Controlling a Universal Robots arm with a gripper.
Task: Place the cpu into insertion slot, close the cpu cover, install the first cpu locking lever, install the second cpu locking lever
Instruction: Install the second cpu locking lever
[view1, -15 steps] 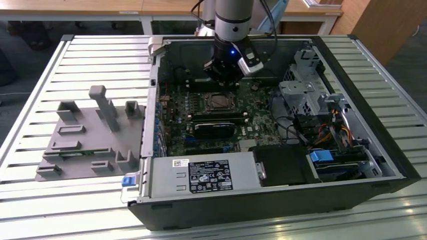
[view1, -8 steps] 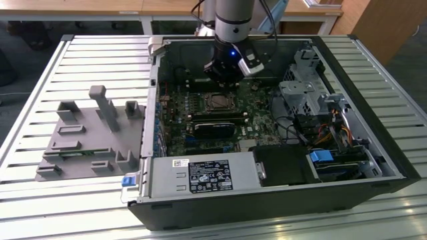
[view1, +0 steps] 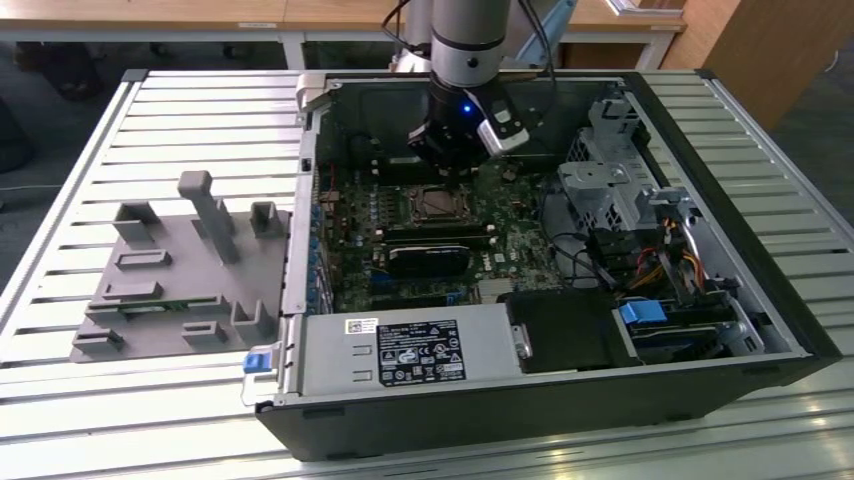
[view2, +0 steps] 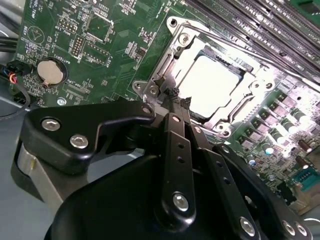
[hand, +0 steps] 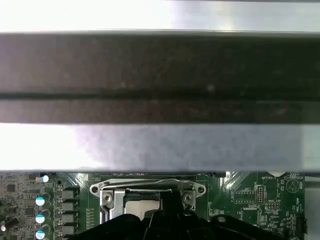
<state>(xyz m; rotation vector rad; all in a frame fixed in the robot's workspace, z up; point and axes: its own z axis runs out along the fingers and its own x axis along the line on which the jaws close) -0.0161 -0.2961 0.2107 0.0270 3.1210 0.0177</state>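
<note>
The cpu (view2: 212, 82) lies flat in the insertion slot (view1: 434, 204) on the green board, its silver top bright. The cpu cover (view2: 248, 95) lies down around it as a silver frame. In the second wrist view my gripper (view2: 175, 96) has its two black fingers (view2: 172, 145) pressed together at one corner of the socket, close to a thin metal lever end (view2: 159, 82). Whether the tips touch it I cannot tell. In the exterior view the gripper (view1: 451, 160) hangs inside the open computer case, just behind the socket. The first wrist view shows the cover (hand: 150, 189) below the case wall.
Long black memory slots (view2: 260, 20) run beside the socket and a coin battery (view2: 51, 72) sits on the board. A black card (view1: 427, 262), a labelled power supply (view1: 400, 350), a drive cage (view1: 601, 190) and cables crowd the case. A grey fixture (view1: 174, 270) stands on the exterior view's left.
</note>
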